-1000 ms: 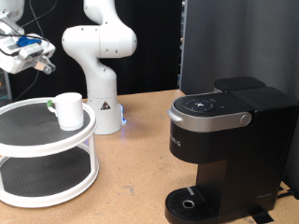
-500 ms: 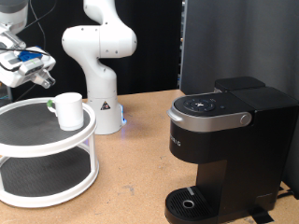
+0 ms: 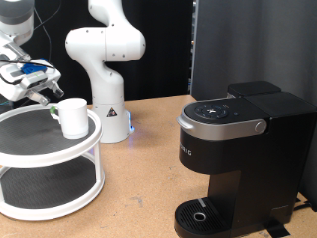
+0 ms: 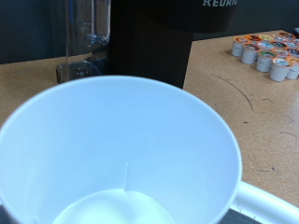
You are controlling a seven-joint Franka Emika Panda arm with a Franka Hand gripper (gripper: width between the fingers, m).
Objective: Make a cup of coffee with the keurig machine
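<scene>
I judge the job to be at its very start. The small plain white cylindrical cup (image 3: 72,116) stands on the upper tier of a white two-level round rack (image 3: 40,188) at the exterior view's left, well apart from the large boxy black keurig machine (image 3: 241,159) at that view's right. The machine's curved silver-grey lid handle (image 3: 230,127) lies down, so the lid looks closed to me, and its round drip base (image 3: 203,215) carries nothing. No cup is under the spout and I see no sign of brewing, so everything from moving the cup to loading a pod and brewing seems left to do.

My tool (image 3: 46,96) hangs just above and to the exterior view's left of the cup, close beside its rim. From the exterior view I cannot say whether a finger touches the rim. The wrist view gives me no help on that: the cup's white empty inside (image 4: 121,159) fills most of the picture, with the rack's rim at the edge, and no fingers show. So I cannot tell how wide the tool stands or whether it grips anything; I see nothing held between its fingers.

Beyond the cup, the wrist view shows the machine's dark body (image 4: 149,42) and a cluster of small colour-topped pods (image 4: 269,51) sitting on the brown wooden tabletop (image 4: 252,112).
</scene>
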